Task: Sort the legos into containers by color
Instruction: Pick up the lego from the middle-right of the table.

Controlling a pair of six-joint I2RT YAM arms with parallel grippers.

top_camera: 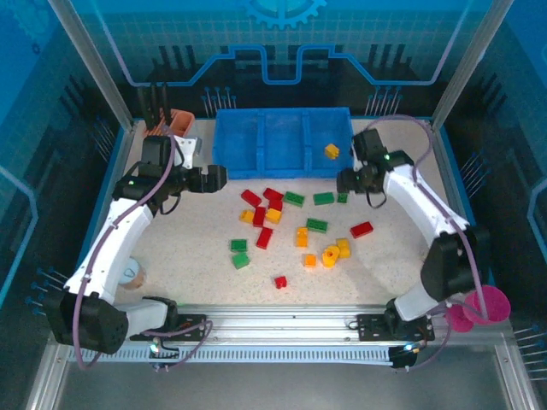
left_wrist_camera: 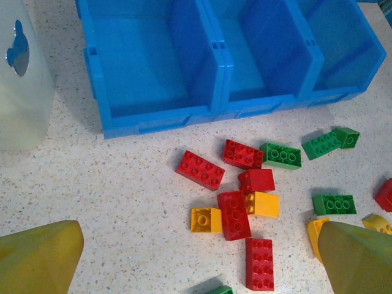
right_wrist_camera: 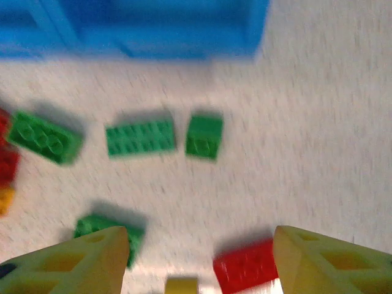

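The right gripper (right_wrist_camera: 199, 245) hangs parted and empty over the speckled table (top_camera: 197, 265), with a long green brick (right_wrist_camera: 139, 138) at its 8 o'clock and a red brick (right_wrist_camera: 245, 266) near 5. The left gripper (left_wrist_camera: 199, 231) gapes wide, grasping nothing. Loose legos (top_camera: 291, 226) litter the table's middle. One yellow brick (top_camera: 332, 151) lies in the blue tray (top_camera: 256, 145) at 12 o'clock, in its 3 o'clock compartment.

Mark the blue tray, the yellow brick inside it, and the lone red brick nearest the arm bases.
blue tray (top_camera: 238, 141), top view, left compartment floor
yellow brick (top_camera: 332, 151), top view, top face
red brick (top_camera: 280, 281), top view, middle
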